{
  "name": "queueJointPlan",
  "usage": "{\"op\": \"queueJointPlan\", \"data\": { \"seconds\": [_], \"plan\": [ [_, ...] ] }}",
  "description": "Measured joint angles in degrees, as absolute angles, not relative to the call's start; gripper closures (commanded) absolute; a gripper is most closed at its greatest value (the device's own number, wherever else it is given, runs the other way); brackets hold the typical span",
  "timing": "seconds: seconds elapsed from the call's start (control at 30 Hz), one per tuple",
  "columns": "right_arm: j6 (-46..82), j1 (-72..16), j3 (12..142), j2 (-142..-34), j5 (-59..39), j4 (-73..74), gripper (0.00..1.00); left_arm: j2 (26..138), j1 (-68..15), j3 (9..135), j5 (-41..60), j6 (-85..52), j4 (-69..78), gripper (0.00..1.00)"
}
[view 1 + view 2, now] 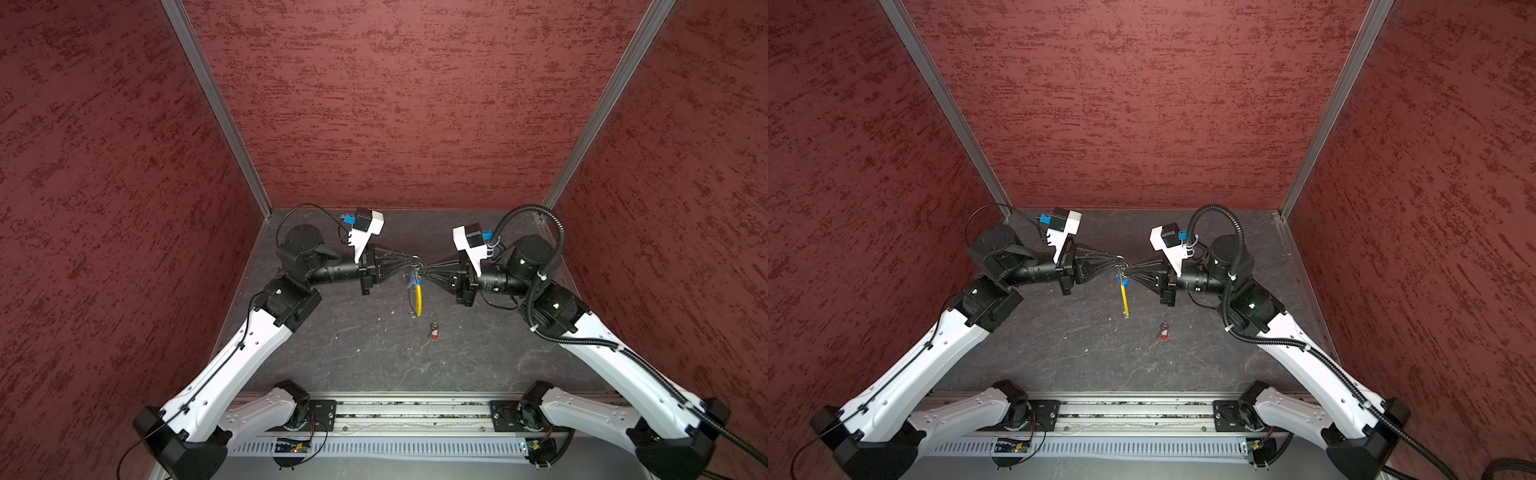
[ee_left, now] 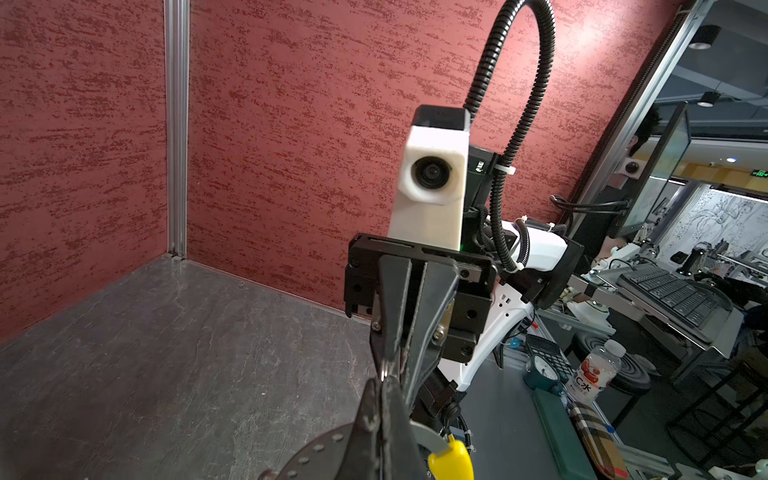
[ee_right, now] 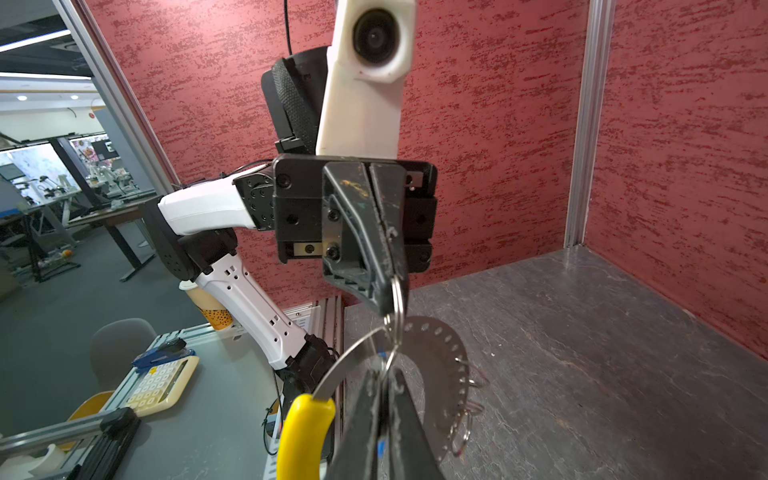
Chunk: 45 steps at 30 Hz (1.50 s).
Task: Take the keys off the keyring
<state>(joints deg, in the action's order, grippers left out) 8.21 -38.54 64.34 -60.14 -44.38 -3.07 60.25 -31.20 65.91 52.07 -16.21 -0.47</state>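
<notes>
Keyring [image 1: 419, 297] suspended above table [image 1: 353, 365] between both grippers, yellow curved section hanging down in both top views. Left gripper [image 1: 417, 259] clamped tight on silver ring [image 3: 397, 307] at the keyring's top; right gripper [image 1: 424, 268] likewise closed, tip to tip with the left, pinching a thin wire ring just beside it. Blue-tagged key [image 1: 412, 277] dangling from the rings just under the fingertips, clear of the table. Red-tagged key [image 1: 434, 332] lying loose on the table, apart from the keyring, nearer the right arm. Perforated metal disc [image 3: 436, 374] with small rings along its edge, just beside the right fingers.
</notes>
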Motion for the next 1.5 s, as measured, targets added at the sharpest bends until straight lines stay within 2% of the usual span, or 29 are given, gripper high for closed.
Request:
{"op": "queueJointPlan", "data": {
  "seconds": [0.43,0.87,0.9,0.97,1.07,1.23,1.5],
  "plan": [
    [6.4,-39.1,65.2,-61.5,-44.3,-4.0,1.0,60.3,-28.4,62.0,56.9,-25.5,10.3,1.0],
    [7.0,-39.2,65.8,-63.2,-46.3,-3.5,0.99,60.9,-28.1,61.7,59.0,-28.7,12.5,1.0],
    [7.0,-39.2,65.9,-63.2,-46.2,-3.8,0.93,60.9,-28.1,61.7,59.0,-28.6,12.4,1.0],
    [6.8,-39.3,66.2,-62.8,-45.5,-5.1,0.76,60.9,-28.1,61.7,59.1,-27.9,11.8,1.0],
    [6.4,-39.3,66.2,-61.6,-43.1,-8.3,0.58,60.4,-28.1,61.8,59.1,-27.0,11.7,1.0],
    [8.4,-39.3,66.8,-59.7,-41.3,-8.1,0.53,59.4,-28.2,62.0,59.1,-26.2,11.7,1.0],
    [17.2,-39.3,65.2,-60.3,-39.8,4.5,0.52,58.9,-28.7,62.0,57.8,-25.6,11.6,1.0]
  ]
}}
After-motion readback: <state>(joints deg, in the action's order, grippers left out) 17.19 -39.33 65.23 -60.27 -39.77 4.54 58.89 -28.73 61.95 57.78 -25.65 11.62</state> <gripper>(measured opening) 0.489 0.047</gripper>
